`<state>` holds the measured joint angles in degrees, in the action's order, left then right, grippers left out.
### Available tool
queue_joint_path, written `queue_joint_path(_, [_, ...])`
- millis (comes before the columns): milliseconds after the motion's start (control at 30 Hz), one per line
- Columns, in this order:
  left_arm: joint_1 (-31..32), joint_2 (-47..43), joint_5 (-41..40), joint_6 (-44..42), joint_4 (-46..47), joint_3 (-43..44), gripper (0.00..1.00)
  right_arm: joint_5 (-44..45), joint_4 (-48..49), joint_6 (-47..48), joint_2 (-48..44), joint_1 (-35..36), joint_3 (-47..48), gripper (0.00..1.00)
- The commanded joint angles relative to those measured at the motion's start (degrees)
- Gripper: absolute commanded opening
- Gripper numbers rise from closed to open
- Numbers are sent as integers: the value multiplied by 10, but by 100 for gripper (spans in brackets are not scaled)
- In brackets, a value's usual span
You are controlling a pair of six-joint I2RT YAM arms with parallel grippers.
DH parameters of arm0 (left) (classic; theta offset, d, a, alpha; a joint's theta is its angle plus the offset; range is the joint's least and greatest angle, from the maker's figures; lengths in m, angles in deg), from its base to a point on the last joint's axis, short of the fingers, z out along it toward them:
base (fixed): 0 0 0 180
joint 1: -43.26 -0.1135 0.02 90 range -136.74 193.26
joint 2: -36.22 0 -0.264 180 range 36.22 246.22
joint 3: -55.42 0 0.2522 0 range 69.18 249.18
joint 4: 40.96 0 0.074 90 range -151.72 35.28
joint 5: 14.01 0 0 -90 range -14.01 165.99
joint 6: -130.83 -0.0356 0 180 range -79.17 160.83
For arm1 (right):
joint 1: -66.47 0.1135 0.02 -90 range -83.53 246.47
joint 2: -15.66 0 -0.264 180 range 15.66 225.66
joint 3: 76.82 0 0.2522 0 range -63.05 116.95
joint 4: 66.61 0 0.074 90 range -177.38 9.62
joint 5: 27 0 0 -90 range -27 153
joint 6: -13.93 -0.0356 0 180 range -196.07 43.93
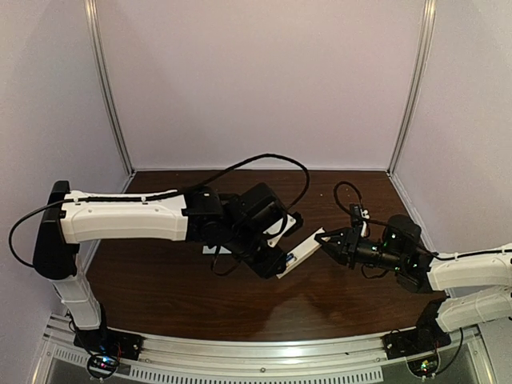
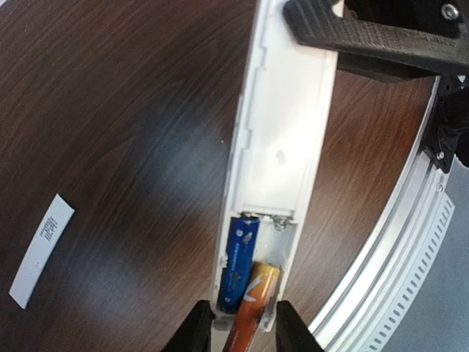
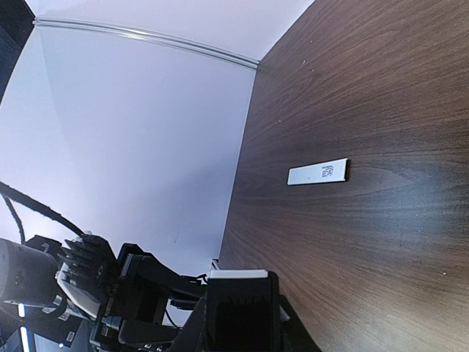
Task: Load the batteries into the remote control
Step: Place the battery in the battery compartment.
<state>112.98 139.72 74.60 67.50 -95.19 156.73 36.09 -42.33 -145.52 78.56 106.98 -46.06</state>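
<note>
On the left of the top view, my left gripper (image 1: 278,262) reaches in over the middle of the brown wooden table (image 1: 184,300). Its fingers (image 2: 196,331) are spread a little apart, one on each side of the low end of the remote control (image 2: 287,125) (I cannot tell if they touch it). The remote control slants between my two grippers with its back open, and it looks lifted off the table.

Low in the middle of the left wrist view, I see the batteries in the open slot. The blue battery (image 2: 240,262) lies flat along the left side of the slot. The orange battery (image 2: 255,293) is just beside it on the right, but tilted. Its low end pokes out of the slot between the fingers. Far left in that view, a thin white cover strip (image 2: 42,249) lies flat on the table, well apart from the remote control.

On the right, my right gripper (image 1: 330,242) is pinching the far end of the remote control. One black finger (image 2: 366,37) lies across it at the upper right of the left wrist view.
</note>
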Motion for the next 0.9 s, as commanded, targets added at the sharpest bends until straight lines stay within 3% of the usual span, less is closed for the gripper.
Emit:
queue_joint_path(0, [-3, -26, -7, -5, 26, -5, 37, -14, 67, -31, 4, 1, -4, 0])
queue_joint_path(267, [-3, -40, 10, -6, 40, -6, 41, -11, 63, -31, 1, 1, -6, 0])
queue_joint_path(367, [-5, -73, 10, -12, 66, -23, 54, -14, 58, -29, 0, 0, -3, 0])
queue_joint_path(533, [-21, -146, 43, -40, 127, -75, 89, -22, 46, -27, -3, -2, 0, 0])
queue_joint_path(733, [-29, -198, 46, -140, 141, -113, 88, -40, 34, -31, -11, -3, 6, 0])
queue_joint_path(867, [-29, -242, 61, -245, 150, -157, 78, -52, 9, -27, -27, -4, 12, 0])
